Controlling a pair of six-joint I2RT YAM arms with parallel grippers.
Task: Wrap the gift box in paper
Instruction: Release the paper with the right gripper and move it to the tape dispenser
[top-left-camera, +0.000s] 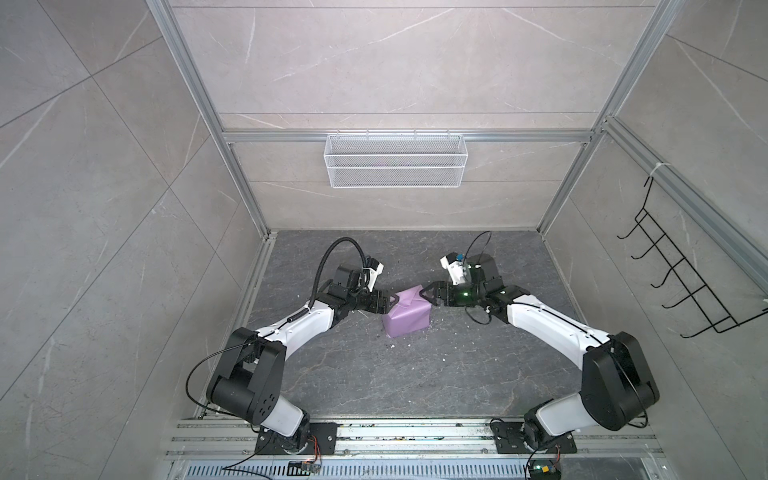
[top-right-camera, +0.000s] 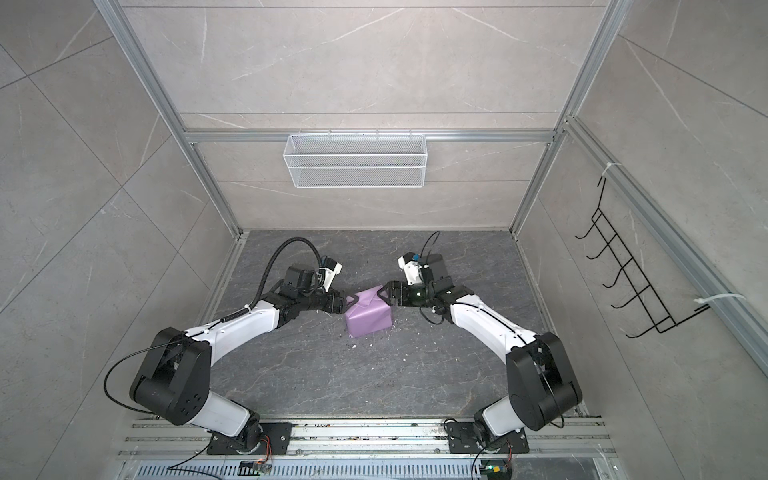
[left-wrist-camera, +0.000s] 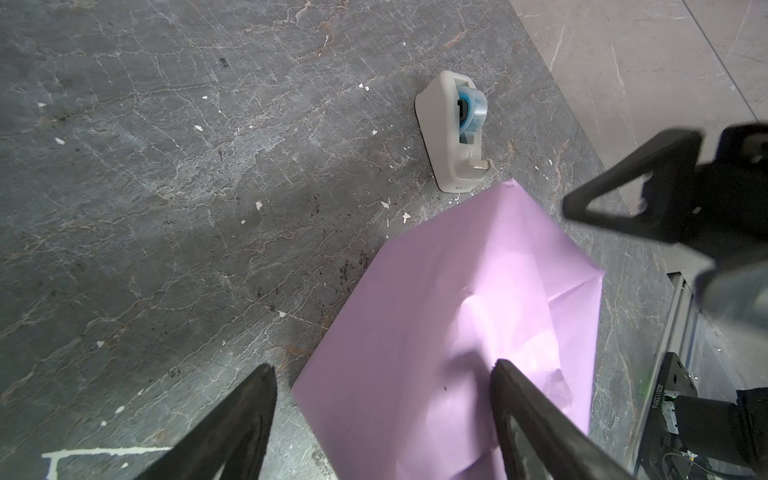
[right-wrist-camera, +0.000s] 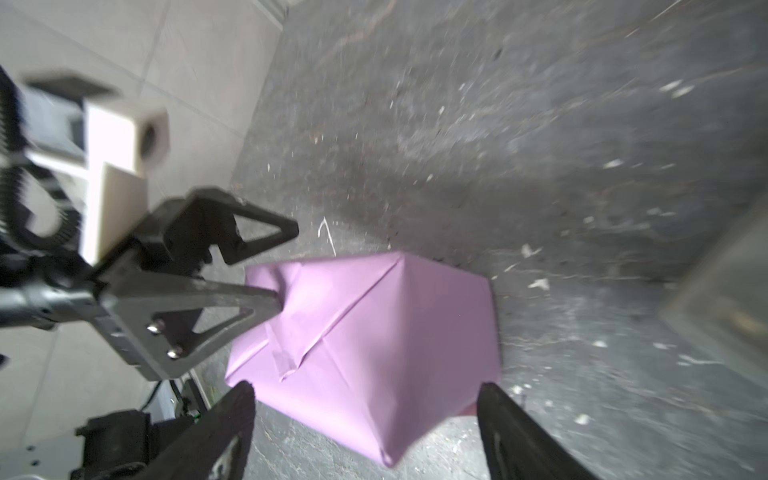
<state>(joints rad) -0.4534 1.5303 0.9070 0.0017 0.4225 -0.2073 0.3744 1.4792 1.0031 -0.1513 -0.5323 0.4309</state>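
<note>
Grey-white plastic tape dispenser (left-wrist-camera: 453, 133) sits just past the parcel, ahead of the left gripper (top-left-camera: 394, 305); creased lilac paper (top-left-camera: 405, 318) fully covers the gift box, lying between both grippers; left gripper and right gripper (top-left-camera: 429, 299) spread wide, gripping nothing; dark veined stone tabletop (top-left-camera: 374, 374), flecked white.

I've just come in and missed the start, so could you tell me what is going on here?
Two robot arms are working on a parcel. The lilac paper is folded all round the gift box, hidden inside, and it stands on the table between them. The left gripper is open, one of its fingers resting on a folded end; the right gripper, also open, straddles the opposite corner. A tape dispenser sits nearby.
</note>
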